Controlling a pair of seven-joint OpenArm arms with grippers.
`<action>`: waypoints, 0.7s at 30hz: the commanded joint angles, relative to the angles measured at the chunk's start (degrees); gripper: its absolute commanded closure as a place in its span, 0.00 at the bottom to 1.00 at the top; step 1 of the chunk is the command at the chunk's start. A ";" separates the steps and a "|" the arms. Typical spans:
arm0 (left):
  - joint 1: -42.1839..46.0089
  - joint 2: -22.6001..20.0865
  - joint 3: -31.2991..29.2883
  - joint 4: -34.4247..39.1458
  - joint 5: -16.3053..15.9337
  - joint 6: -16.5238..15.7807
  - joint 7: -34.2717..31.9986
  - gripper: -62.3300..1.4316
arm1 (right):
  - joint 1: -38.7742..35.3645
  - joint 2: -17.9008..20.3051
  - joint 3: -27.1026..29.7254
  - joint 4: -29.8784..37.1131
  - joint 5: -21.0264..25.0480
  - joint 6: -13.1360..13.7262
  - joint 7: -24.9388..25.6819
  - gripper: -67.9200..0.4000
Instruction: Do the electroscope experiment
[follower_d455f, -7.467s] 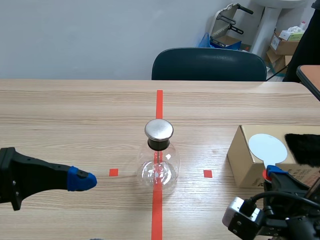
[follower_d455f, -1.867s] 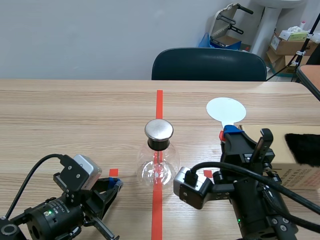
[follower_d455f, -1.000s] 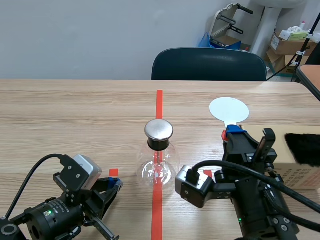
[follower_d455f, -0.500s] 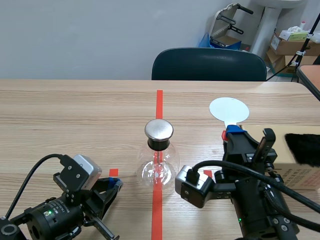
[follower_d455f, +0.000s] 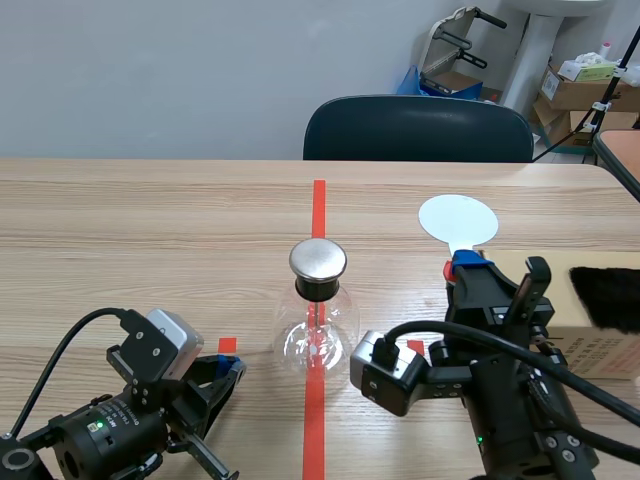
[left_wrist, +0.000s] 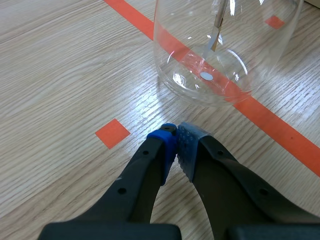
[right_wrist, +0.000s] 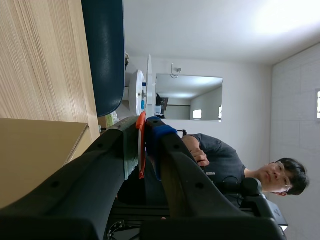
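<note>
Electroscope (left_wrist: 210, 82) just ahead of left hand (left_wrist: 177, 142)

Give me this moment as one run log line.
right gripper: shut on paddle, white disc flat, apart from electroscope flask | left gripper: shut, empty, low before flask

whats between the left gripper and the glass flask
Nothing but bare table, in the left wrist view: the left gripper points at the glass flask.

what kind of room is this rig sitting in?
Probably a lab or office-type test room, not a home: a tape-marked wooden table, a glass electroscope flask and white disc paddle for a demo, an office chair across it, cardboard boxes in the far corner.
</note>
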 joint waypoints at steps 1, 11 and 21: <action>-0.04 0.28 0.04 1.07 -0.39 0.13 -0.92 0.91 | 0.66 0.57 0.11 0.22 -0.07 -0.68 -0.28 0.98; -0.04 0.28 0.04 1.07 -0.39 0.13 -0.92 0.91 | 0.63 0.44 0.11 0.22 0.37 -3.58 0.66 0.98; -0.04 0.26 0.04 1.07 -0.39 0.13 -0.92 0.91 | 0.63 0.44 0.11 0.22 0.31 -3.43 10.08 0.98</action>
